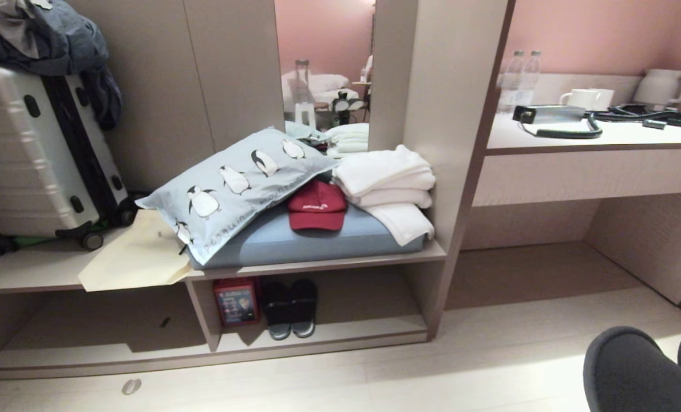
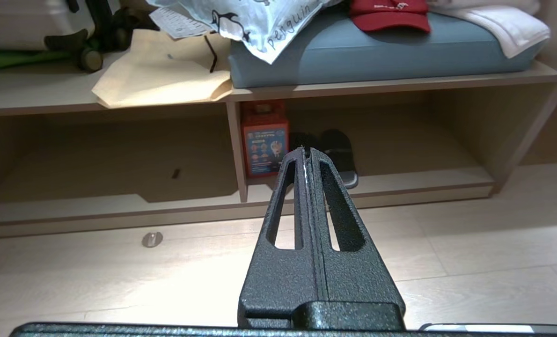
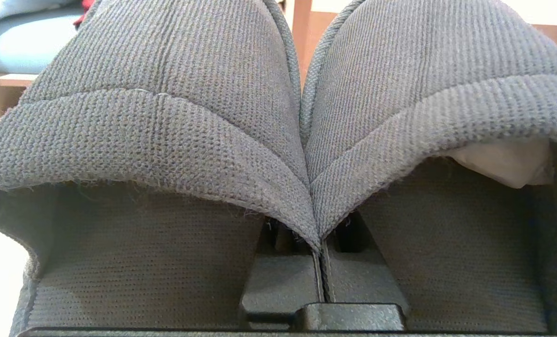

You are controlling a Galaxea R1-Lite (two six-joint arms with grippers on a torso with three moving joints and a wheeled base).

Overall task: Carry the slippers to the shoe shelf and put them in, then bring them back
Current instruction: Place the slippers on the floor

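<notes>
The slippers (image 1: 632, 366), a dark grey fabric pair, hang at the lower right of the head view, over the pale floor. In the right wrist view they fill the picture, toes pointing away. My right gripper (image 3: 319, 262) is shut on the slippers (image 3: 166, 107), pinching the two adjoining strap edges; its fingertips are hidden under the fabric. The shoe shelf (image 1: 340, 335) is the low cubby with a pale base board and an upright divider, ahead and to the left. My left gripper (image 2: 305, 150) is shut and empty, held above the floor and pointing at the shoe shelf (image 2: 423, 185).
A black pair of slides (image 1: 290, 306) and a red box (image 1: 236, 300) stand in the cubby beside the divider. Above lie a blue cushion (image 1: 329, 240), red cap (image 1: 316, 206), towels, penguin bag and a suitcase (image 1: 37, 154). A desk (image 1: 592, 143) stands right. A metal stop (image 1: 131, 386) sits on the floor.
</notes>
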